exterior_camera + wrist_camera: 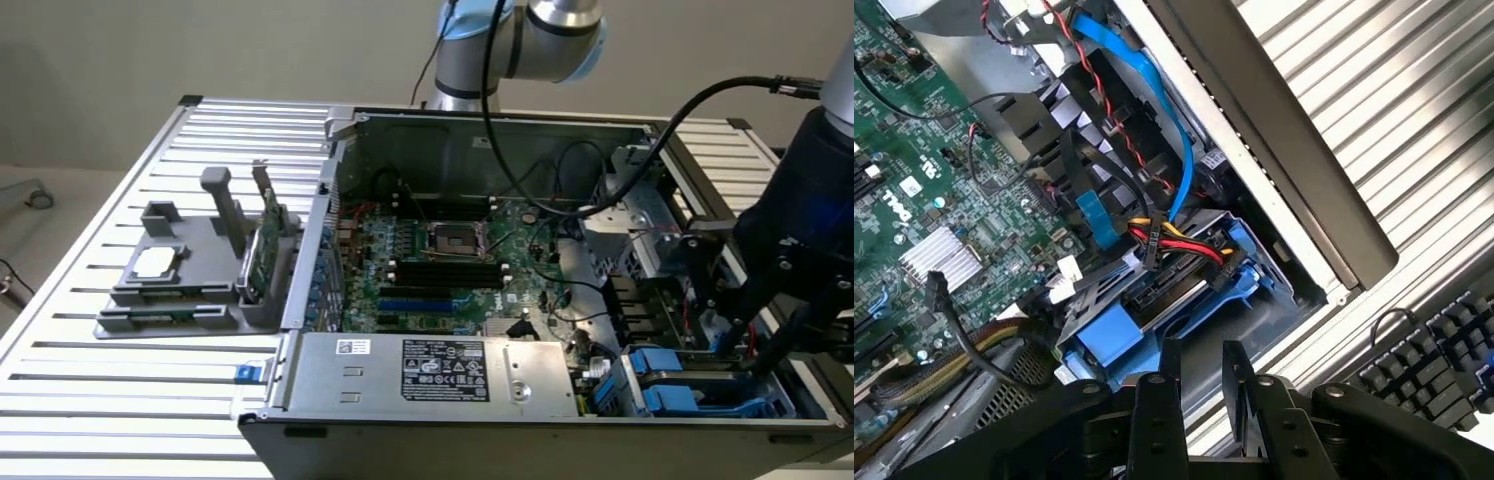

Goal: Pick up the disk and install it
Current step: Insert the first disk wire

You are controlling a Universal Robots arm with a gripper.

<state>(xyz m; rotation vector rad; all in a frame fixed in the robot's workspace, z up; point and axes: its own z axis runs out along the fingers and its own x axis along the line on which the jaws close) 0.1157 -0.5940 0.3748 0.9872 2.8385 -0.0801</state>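
The disk's blue carrier (1154,300) sits in the drive bay at the front corner of the open computer case (400,385), on the exterior view's right. Its metal body is partly hidden under red, yellow and black cables. In the exterior view the blue rails (694,390) lie low in that bay. My gripper (1204,362) hangs just above the carrier, apart from it. A narrow gap shows between the two black fingers (1170,372) and nothing is in it. In the exterior view the gripper (763,345) points down over the bay.
The green motherboard (441,250) fills the case floor, with a silver power supply (427,370) in front. A grey fixture (187,270) on the exterior view's left holds a small square chip and an upright green card. A keyboard (1434,350) lies outside the case wall.
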